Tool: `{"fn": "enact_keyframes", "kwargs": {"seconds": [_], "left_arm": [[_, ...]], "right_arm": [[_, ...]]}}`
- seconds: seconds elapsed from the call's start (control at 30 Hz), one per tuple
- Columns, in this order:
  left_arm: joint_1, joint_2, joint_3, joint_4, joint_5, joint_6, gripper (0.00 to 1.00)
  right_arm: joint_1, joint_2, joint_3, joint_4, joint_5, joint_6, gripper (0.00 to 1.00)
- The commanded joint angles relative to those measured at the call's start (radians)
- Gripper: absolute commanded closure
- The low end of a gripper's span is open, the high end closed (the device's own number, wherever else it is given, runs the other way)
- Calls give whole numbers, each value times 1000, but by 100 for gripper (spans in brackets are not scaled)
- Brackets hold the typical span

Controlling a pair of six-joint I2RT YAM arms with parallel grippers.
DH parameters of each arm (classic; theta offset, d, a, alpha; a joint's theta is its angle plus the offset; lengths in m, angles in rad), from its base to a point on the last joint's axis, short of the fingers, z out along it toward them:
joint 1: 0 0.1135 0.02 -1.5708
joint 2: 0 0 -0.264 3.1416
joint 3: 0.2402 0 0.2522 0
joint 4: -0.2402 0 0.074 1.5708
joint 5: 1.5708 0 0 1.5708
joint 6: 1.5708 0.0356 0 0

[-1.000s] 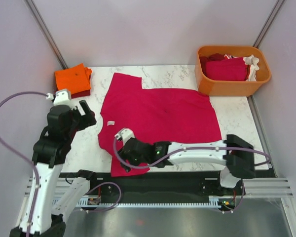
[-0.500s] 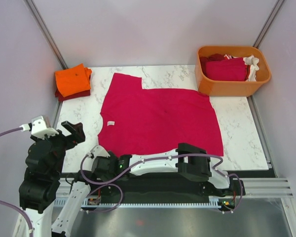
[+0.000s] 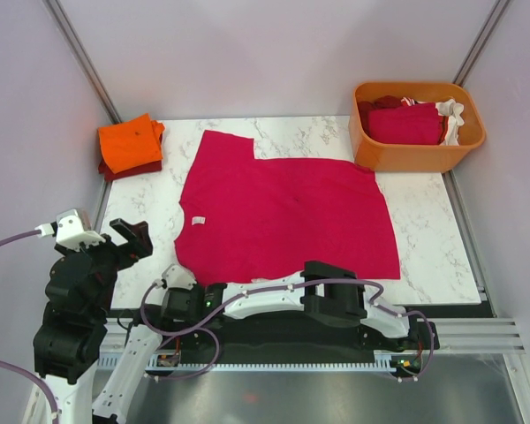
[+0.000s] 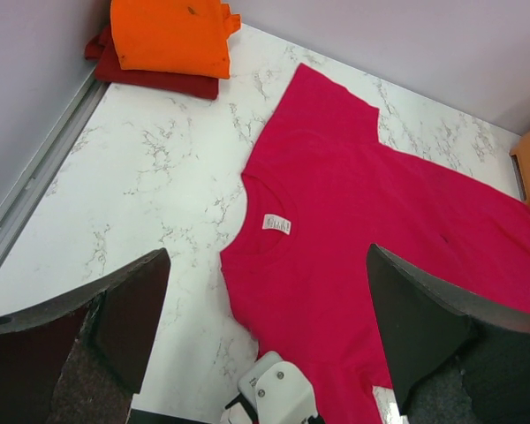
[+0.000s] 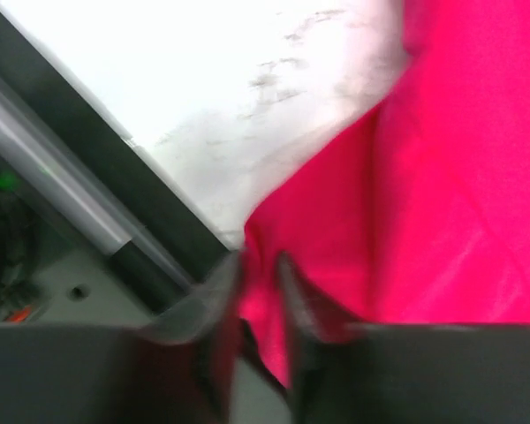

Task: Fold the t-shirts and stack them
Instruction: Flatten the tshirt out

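Fingers – right arm's – pinch crimson-pink t-shirt hem.

Bright even light, soft shadows; rt wrist view blurry

Left fingers spread wide; right fingers pinched close.

Seeing bright crimson-pink soft cloth t-shirt lying spread flat across white marble table, collar and neck label pointing left. Noting folded orange cloth shirt sitting on folded dark red cloth shirt, far-left corner. Spotting crumpled dark red shirts and white shirt piling in orange plastic tub, far right.
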Motion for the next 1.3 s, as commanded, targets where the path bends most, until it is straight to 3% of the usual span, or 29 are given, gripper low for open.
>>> {"fn": "enact_keyframes", "kwargs": {"seconds": [0.0,0.1,0.3,0.33,0.37,0.47,0.6,0.67,0.7,0.73,0.77,0.9,1.0,1.03,1.07,1.17,1.27], "left_arm": [[-2,-9,-4,-6,-6,-8,0],[-2,-1,1,-8,0,-8,0],[-1,31,54,-26,31,-20,0],[-1,37,71,-37,36,-23,0],[-2,45,79,-45,40,-24,0],[-2,53,106,-77,43,-35,1],[-2,43,119,-92,48,-40,1],[-2,50,120,-106,51,-43,1],[-1,53,122,-111,56,-44,1],[-1,54,122,-120,57,-49,1],[-1,59,120,-124,60,-50,1],[-1,85,110,-158,132,-43,6],[-1,194,36,-258,241,-56,10],[-2,218,-40,-276,270,-67,12],[-2,220,-64,-263,366,-76,14],[-2,211,-48,-281,442,-136,17],[-1,244,-145,-327,548,-162,18]], "right_arm": [[9,64,2,-39,-27,26,81],[10,27,7,-19,-32,20,99],[-5,-137,-4,69,-82,-61,100],[-10,-163,-18,90,-119,-74,97],[-14,-213,-34,136,-139,-91,85],[-34,-306,-137,248,-277,-111,68],[-70,-384,-286,365,-412,-98,72],[-82,-395,-300,362,-434,-101,53],[-87,-395,-303,353,-434,-108,36],[-87,-400,-306,345,-432,-112,12],[-87,-406,-311,333,-432,-115,7],[-106,-482,-384,278,-276,-85,2],[-256,-619,-538,270,-253,36,2],[-362,-707,-583,267,-251,81,2],[-413,-758,-625,236,-224,93,2],[-556,-956,-737,93,39,130,2],[-694,-1135,-833,-12,172,177,2]]}}
